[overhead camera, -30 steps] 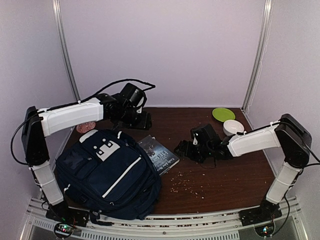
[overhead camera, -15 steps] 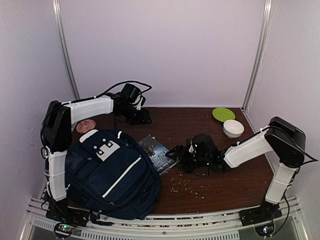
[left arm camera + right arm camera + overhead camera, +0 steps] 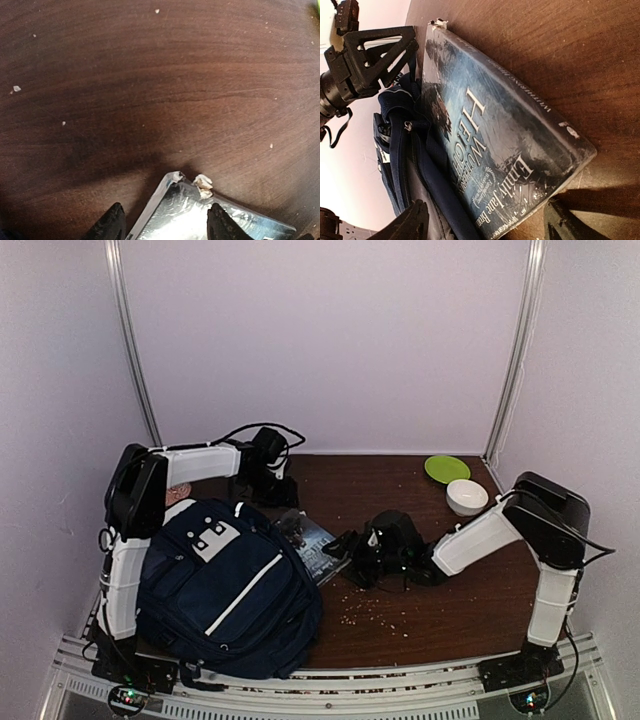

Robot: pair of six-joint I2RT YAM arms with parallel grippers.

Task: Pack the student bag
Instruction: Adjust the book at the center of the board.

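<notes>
The student bag, a big navy backpack with a white patch and stripe, lies at the front left. A dark-covered book rests on the table with one edge against the bag's open side. My right gripper stands open at the book's near right corner. Its fingers straddle the cover without closing on it. My left gripper hangs open over the book's far corner. That corner shows between its fingertips, and nothing is held.
A green plate and a white bowl sit at the back right. Crumbs are scattered over the brown table in front of the book. A pinkish object lies behind the bag, under the left arm.
My right gripper has slid left until its fingers straddle the book's corner, closing a little. The left arm has folded back toward its base, its gripper settling over the book's far corner.
</notes>
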